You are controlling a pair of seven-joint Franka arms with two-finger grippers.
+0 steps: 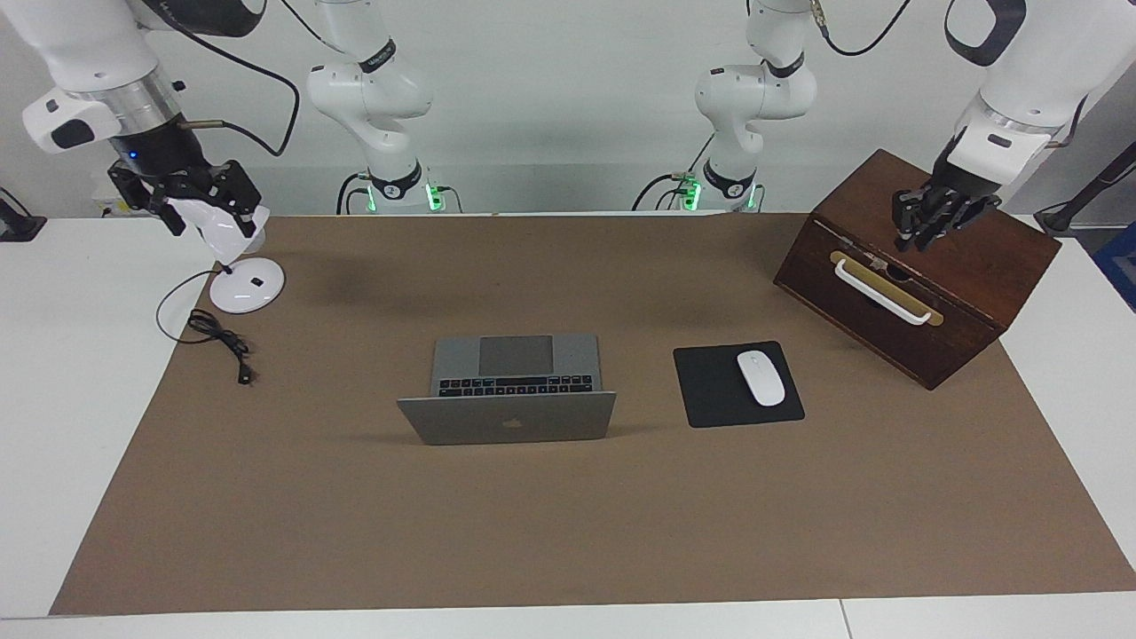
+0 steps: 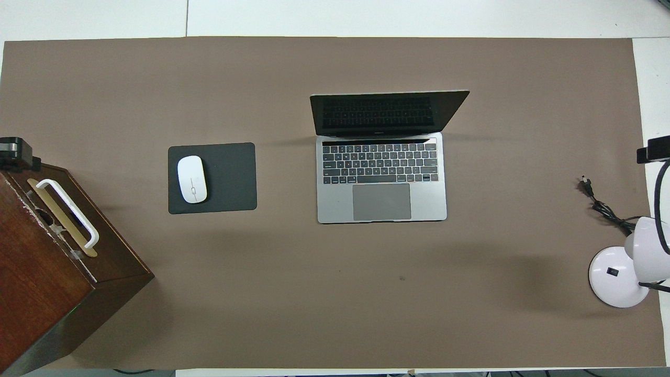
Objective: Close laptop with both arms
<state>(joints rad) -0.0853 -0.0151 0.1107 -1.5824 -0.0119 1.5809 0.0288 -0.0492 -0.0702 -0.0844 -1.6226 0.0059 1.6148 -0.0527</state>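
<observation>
The silver-grey laptop (image 1: pixel 508 419) stands open in the middle of the brown mat, its lid raised and its screen turned toward the robots. The overhead view shows its black keyboard and grey trackpad (image 2: pixel 381 202). My left gripper (image 1: pixel 923 238) hangs over the top of the wooden box at the left arm's end, away from the laptop; its tip shows in the overhead view (image 2: pixel 15 152). My right gripper (image 1: pixel 200 206) is right at the head of the white desk lamp at the right arm's end, also away from the laptop. Nothing touches the laptop.
A black mouse pad (image 1: pixel 710 395) with a white mouse (image 1: pixel 761 378) lies beside the laptop toward the left arm's end. A dark wooden box (image 1: pixel 976 266) with a white handle stands at that end. A white desk lamp (image 1: pixel 246 286) with a loose black cable (image 1: pixel 222 342) stands at the right arm's end.
</observation>
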